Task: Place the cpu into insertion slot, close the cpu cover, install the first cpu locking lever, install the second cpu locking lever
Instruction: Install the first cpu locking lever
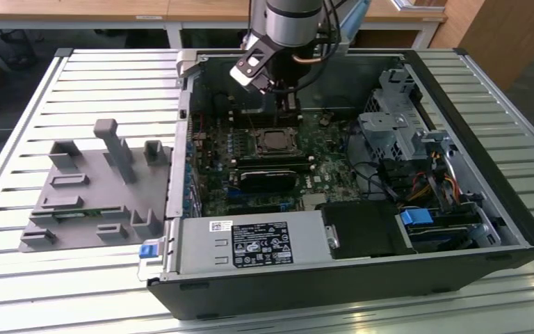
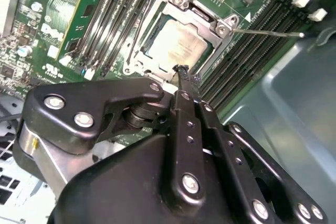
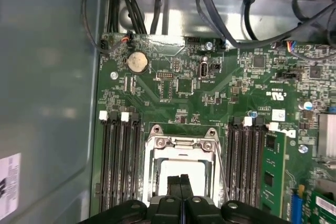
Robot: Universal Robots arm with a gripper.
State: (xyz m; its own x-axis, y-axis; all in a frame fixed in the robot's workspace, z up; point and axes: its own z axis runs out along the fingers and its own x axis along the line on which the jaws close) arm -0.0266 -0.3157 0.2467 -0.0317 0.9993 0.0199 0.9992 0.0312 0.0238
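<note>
Inside the open computer case [image 1: 341, 292], the arm [image 1: 286, 21] stood steeply over the far part of the green circuit board [image 3: 178, 85]. The gripper [image 2: 182, 72] was close over the far edge of the insertion slot [image 1: 272, 141], its fingers [image 2: 185, 114] pressed together and holding nothing. The cpu cover [image 3: 181, 142] looked folded down over the seated cpu [image 2: 181, 43], so the lever stage seemed in hand. One thin locking lever [image 2: 268, 33] stuck out free, and catching it would call for exact tip placement.

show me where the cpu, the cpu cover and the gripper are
cpu [image 2: 178, 43], second wrist view, middle of its pale metal face
cpu cover [image 3: 152, 174], first wrist view, one side bar of its silver frame
gripper [image 3: 181, 182], first wrist view, where its two shut black fingertips meet
</note>
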